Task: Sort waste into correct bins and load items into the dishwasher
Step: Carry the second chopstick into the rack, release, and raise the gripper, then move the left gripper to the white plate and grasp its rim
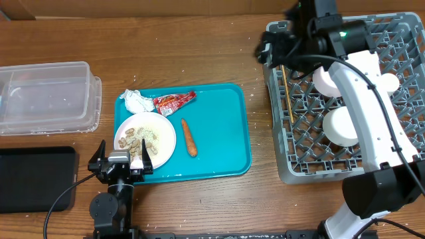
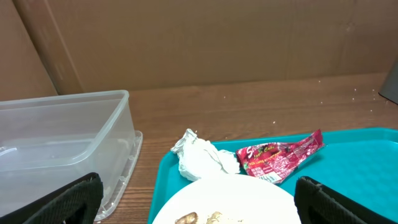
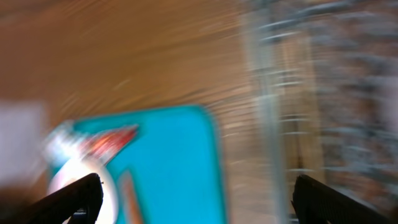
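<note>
Evidently mid-loading: right end effector [image 1: 269, 50] gapes empty near the chopsticks [image 1: 286, 93]; left end effector [image 1: 123, 161], also apart, should pinch the plate [image 1: 170, 135] ahead.

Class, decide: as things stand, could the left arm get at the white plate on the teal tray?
Probably yes. The left hand is open well above the near rim of the plate, and nothing stands between them.

Table [image 1: 259, 86] lies open between the teal tray [image 1: 226, 106] and dish rack [image 1: 285, 166]. My right arm [image 1: 362, 99] crosses the rack, blocking its middle; napkin [image 1: 137, 101], wrapper [image 1: 174, 101], plate [image 1: 166, 143] and carrot stick [image 1: 189, 137] fill the tray's left half.
</note>
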Controlling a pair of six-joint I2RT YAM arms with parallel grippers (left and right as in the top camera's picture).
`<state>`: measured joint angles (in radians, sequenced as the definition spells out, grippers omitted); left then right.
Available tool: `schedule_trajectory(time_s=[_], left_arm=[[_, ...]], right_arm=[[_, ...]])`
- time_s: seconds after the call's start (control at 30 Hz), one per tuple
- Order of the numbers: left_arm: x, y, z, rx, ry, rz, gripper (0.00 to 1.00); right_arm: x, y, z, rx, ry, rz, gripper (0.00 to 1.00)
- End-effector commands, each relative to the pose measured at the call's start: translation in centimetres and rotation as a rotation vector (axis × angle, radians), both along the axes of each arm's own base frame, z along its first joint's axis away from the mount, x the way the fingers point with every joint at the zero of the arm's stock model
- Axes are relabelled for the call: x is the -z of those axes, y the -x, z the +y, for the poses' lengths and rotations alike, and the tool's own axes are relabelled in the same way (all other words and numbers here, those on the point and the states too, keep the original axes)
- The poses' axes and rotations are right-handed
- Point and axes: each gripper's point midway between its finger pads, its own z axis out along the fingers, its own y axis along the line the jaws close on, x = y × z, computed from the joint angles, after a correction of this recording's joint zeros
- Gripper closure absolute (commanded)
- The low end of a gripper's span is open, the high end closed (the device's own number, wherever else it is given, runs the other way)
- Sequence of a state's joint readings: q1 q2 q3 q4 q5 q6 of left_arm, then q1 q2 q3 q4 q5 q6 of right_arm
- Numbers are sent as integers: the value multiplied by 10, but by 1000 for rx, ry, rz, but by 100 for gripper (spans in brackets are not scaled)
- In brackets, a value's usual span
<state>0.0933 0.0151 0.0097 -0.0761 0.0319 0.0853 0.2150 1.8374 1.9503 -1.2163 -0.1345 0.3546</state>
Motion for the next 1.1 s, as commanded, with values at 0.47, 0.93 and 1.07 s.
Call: schedule_trajectory(time_s=[0.47,0.93,1.07], left_arm=[[-1,0,3,-15,1,-8,0],[-16,5,-53,301,201,-50,0],[-38,11,-69,404,287,-115,0]], right_arm=[[-12,-25,-116,433,220,-92,0],[-12,-25,-115,432,220,-92,0],[-12,-25,-115,432,220,-92,0]])
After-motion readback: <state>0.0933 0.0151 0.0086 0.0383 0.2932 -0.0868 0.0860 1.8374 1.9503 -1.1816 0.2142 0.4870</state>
